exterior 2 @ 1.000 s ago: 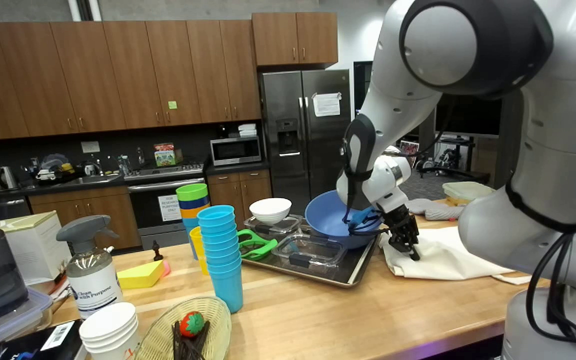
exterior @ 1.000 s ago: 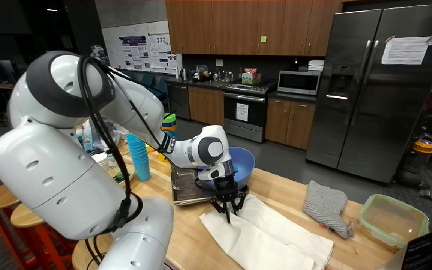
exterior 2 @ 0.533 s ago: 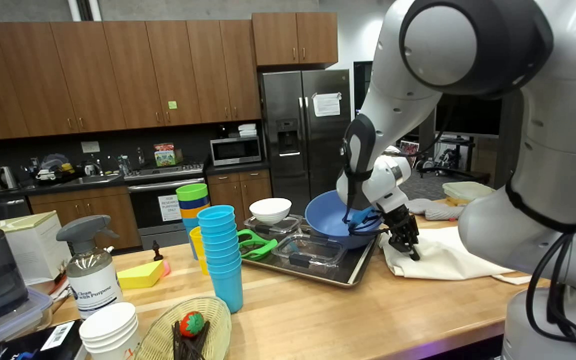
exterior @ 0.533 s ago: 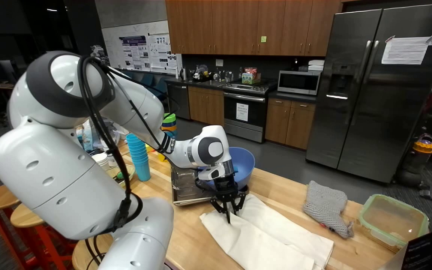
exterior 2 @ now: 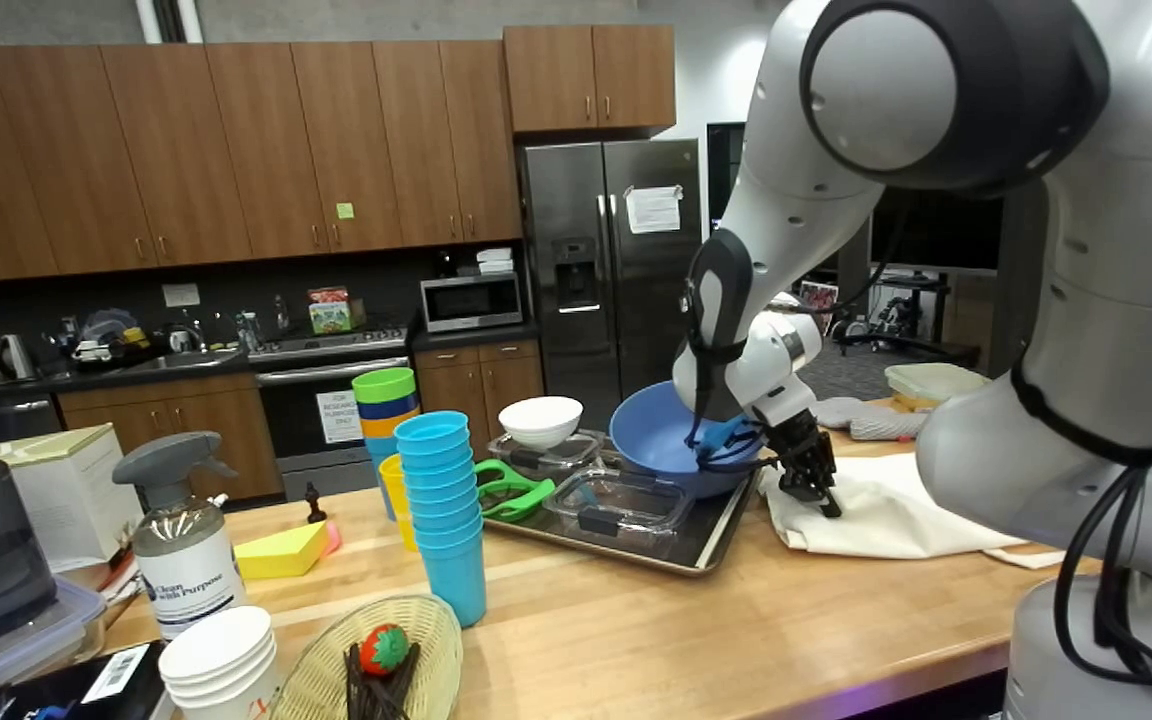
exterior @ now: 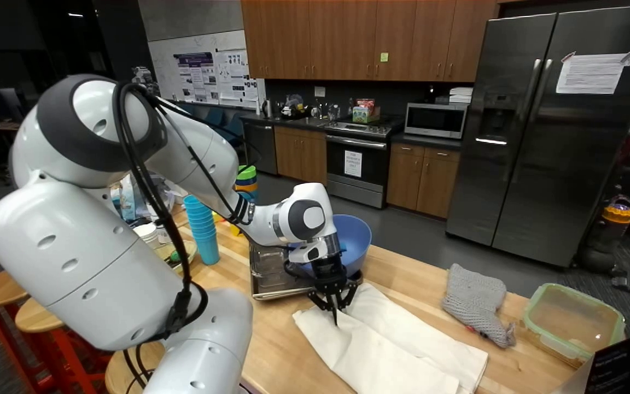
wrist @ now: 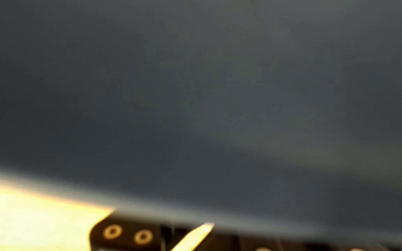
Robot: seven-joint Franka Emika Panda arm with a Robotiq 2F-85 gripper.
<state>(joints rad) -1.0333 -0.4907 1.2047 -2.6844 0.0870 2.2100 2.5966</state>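
In an exterior view, the gripper points down onto the cloth, right of the tray. The tray bears a clear box and a green tool; a blue bowl stands at its right end. Left of the tray are blue cups; farther left, a yellow wedge and a spray bottle.

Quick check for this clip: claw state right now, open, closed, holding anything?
Claw: closed, pinching a fold of the cream cloth.
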